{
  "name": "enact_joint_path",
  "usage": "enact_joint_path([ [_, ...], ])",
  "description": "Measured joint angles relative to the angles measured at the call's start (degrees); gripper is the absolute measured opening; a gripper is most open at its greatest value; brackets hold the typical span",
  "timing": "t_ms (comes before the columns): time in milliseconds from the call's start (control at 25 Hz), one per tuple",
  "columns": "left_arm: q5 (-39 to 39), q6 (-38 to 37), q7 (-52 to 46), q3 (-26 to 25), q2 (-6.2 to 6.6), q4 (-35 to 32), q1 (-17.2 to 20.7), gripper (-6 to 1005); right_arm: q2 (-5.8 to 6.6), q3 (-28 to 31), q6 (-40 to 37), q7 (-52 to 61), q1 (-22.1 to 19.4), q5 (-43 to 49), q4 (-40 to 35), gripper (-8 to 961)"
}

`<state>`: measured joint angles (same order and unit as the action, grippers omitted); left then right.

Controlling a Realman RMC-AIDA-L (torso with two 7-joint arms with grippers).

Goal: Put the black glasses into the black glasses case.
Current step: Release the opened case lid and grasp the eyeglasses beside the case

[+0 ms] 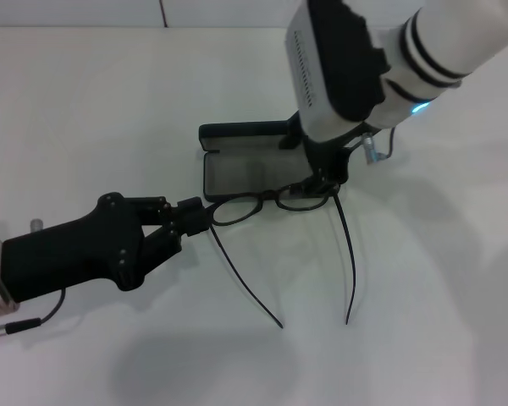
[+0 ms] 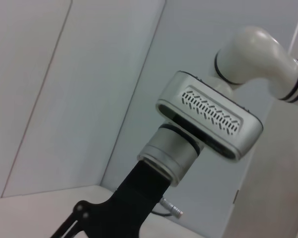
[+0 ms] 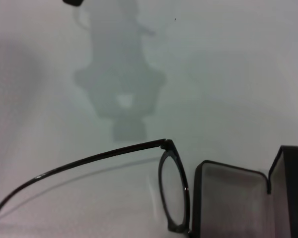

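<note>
- Gripping one end of the thin black wire-framed glasses [image 1: 267, 201], the left gripper [image 1: 196, 216] reaches in from the robot's left, fingers pinched together on the frame's corner by the hinge.
- At the other end, the right gripper [image 1: 320, 182] comes down from above, its fingers still part open at the far lens rim.
- Both slim temple arms are unfolded and stretch over the white table [image 1: 423, 279] toward the robot.
- The frame front lies along the near edge of the black rectangular glasses case [image 1: 237, 156], which sits open with grey lining showing and its lid upright behind.
- From the right wrist view, one lens [image 3: 172, 191] sits just beside the case rim [image 3: 196, 198].
</note>
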<state>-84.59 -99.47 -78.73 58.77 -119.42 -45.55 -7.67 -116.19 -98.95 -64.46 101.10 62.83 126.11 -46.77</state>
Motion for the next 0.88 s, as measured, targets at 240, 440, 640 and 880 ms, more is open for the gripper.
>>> enact_joint_path([
  [240,0.11,-0.35,1.09,-0.42,-0.02,2.81,-0.63,112,0.01,-3.81,4.3,-0.27,0.28,-1.9,1.5,631],
  [440,0.15,-0.34,2.04,-1.37,-0.09,4.38,-1.19,111,0.0,-5.65,6.99,-0.45,1.1,-4.01,4.2,631],
  [640,0.18,-0.36,2.56,-1.59,-0.06,5.02,-1.39,111,0.0,-5.81,7.14,-0.26,1.13,-5.07,4.37,571],
  [880,0.21,-0.31,2.58,-2.1,-0.03,5.75,-1.46,111,0.0,-6.01,6.22,-0.01,-0.62,-5.19,1.78,348],
])
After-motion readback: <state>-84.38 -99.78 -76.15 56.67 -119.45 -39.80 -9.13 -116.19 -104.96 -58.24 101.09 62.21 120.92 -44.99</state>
